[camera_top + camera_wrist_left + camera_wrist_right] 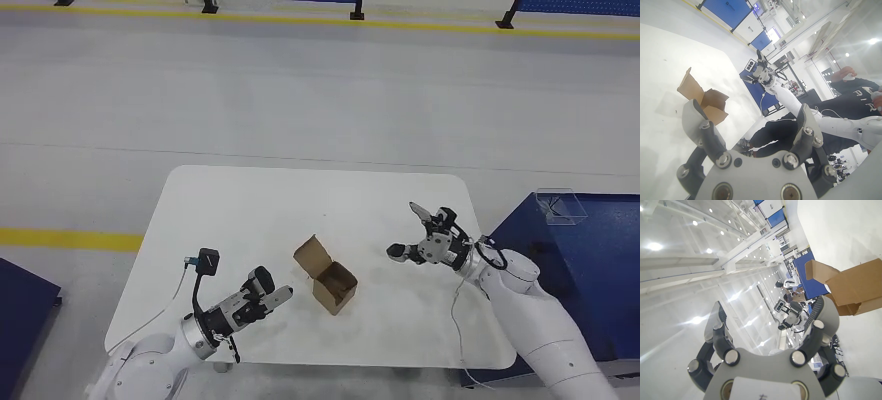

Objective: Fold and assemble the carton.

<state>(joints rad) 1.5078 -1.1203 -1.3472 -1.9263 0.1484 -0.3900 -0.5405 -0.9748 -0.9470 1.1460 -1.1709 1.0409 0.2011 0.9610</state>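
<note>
The brown carton (326, 272) sits open on the white table (250, 210), a bit nearer the front edge than the back edge. One flap stands up. The left gripper (274, 288) is near the front edge, just left of the carton, with its fingers spread wide and holding nothing. The right gripper (408, 232) is toward the right edge and spread wide too. Neither touches the carton. All around is a big grey floor (300, 90) with yellow lines (60, 239). A blue stand (590, 240) is beside the table's right edge.

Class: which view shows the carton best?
The top view: the whole carton shows, open, one flap up. The left wrist view hides part behind the left gripper; the right wrist view cuts it off at the edge.
</note>
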